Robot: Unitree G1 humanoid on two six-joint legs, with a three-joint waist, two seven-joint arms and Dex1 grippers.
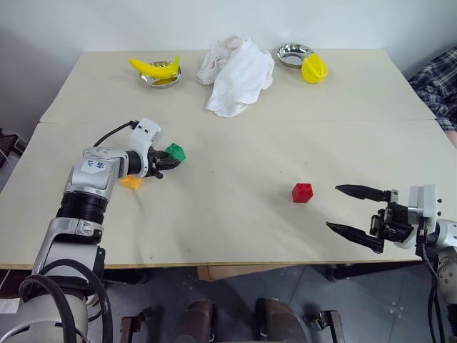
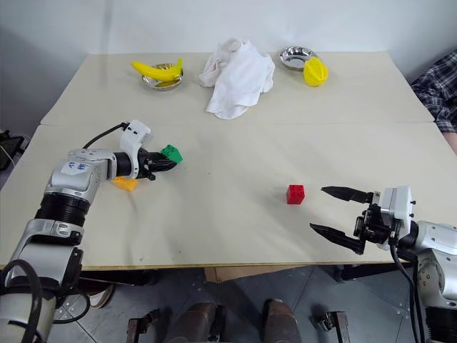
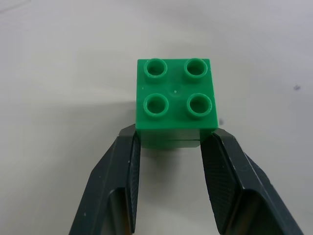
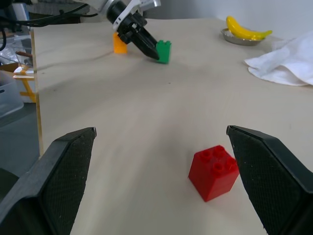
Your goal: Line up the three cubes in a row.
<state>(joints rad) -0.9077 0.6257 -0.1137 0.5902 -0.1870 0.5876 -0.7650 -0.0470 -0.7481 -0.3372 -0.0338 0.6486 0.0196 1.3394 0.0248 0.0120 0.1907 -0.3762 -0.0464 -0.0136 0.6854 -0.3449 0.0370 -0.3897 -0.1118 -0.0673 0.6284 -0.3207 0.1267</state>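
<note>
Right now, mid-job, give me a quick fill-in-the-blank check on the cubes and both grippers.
1. The left gripper is shut on the ____ cube.
2. The right gripper stands open beside the ____ cube.
3. The orange cube lies beside the ____ arm.
4. The banana rests in a metal ____.

Missing words: green; red; left; bowl

Glossy plastic green cube (image 3: 175,100), matt table (image 1: 235,150), crumpled white cloth (image 1: 235,75), shiny metal bowl (image 1: 293,53).
</note>
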